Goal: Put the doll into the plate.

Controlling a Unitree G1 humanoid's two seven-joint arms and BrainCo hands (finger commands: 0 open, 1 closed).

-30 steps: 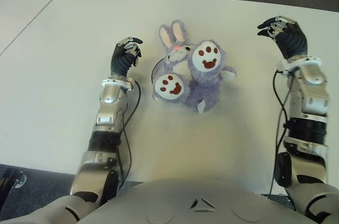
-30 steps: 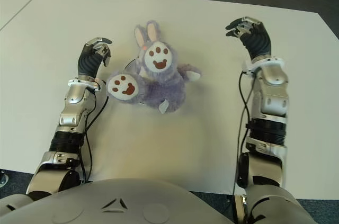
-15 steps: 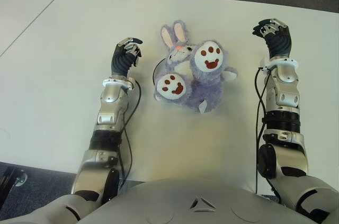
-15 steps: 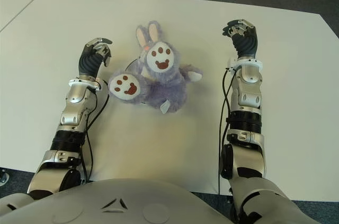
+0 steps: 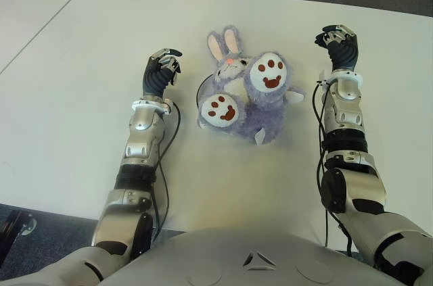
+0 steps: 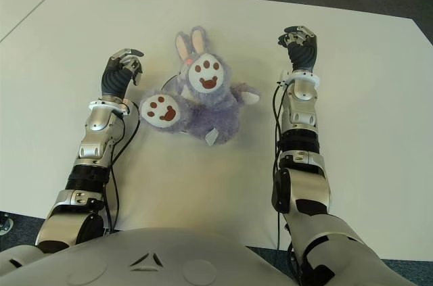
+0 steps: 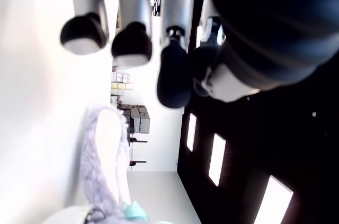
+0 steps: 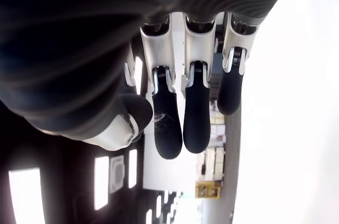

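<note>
While the doll [image 5: 247,97] lies on its back on the white bench [image 5: 81,63], covering all but a dark sliver of rim that may be the plate [image 5: 198,90], neither hand holds anything; the left hand [image 5: 161,69] shows just left of the toy and the right hand [image 5: 338,44] near its right side, both with fingers loosely curled and empty; I judge the placing nearly done, so any nudge should be gentle and centre the soft body rather than drag it off.
</note>
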